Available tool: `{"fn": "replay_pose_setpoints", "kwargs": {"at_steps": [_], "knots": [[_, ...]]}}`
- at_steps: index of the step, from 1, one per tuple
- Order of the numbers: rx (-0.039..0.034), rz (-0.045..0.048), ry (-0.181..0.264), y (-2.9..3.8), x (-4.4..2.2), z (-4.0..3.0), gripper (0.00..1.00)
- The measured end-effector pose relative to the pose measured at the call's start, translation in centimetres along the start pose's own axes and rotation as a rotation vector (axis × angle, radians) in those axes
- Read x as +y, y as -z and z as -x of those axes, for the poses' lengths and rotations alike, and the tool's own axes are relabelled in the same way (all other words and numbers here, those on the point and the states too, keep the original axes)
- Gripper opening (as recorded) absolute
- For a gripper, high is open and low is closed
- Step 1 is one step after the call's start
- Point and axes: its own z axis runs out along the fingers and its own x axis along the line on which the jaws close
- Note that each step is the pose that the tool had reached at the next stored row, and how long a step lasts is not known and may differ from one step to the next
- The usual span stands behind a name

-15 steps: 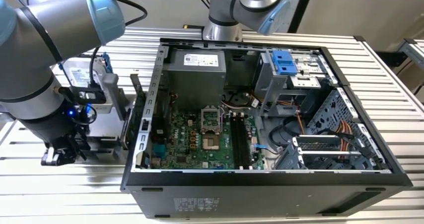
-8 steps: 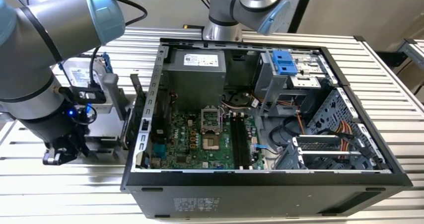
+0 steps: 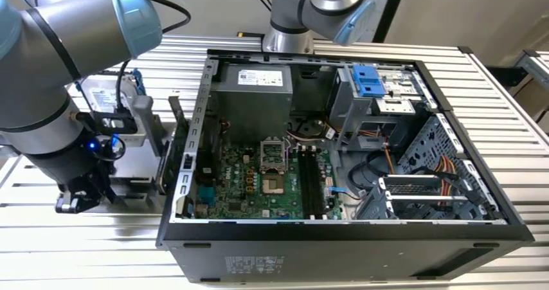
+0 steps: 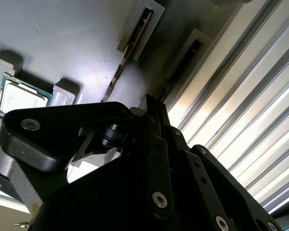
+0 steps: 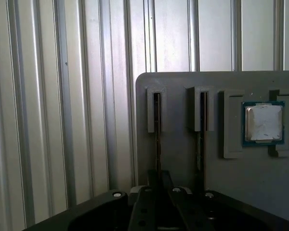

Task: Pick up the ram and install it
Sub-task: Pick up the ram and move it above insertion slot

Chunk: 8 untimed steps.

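Two thin ram sticks stand on edge in slots of a grey holder tray (image 5: 183, 96). One ram (image 5: 156, 126) is nearest the tray's edge, and the other ram (image 5: 200, 130) is beside it. In the second wrist view the edge-side ram (image 4: 183, 65) runs toward my gripper (image 4: 153, 103), while its neighbour (image 4: 127, 55) lies off to one side. My gripper (image 5: 159, 180) is lined up with the edge-side stick and closed on it near its middle. In the exterior view the gripper (image 3: 73, 203) hangs low at the left of the open computer case (image 3: 343, 238), far from the black memory slots (image 3: 310, 181).
A square silver processor chip (image 5: 264, 122) sits in a pocket of the same tray. A hard drive (image 3: 112, 97) lies at the exterior view's left. The ribbed metal table (image 5: 62, 96) surrounds the tray. A second arm's base (image 3: 287, 39) stands behind the case.
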Motion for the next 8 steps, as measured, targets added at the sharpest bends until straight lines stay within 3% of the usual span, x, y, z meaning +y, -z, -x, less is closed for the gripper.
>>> {"fn": "replay_pose_setpoints", "kwargs": {"at_steps": [8], "knots": [[0.0001,0.0001,0.000,0.35,0.00,0.01,0.00]]}}
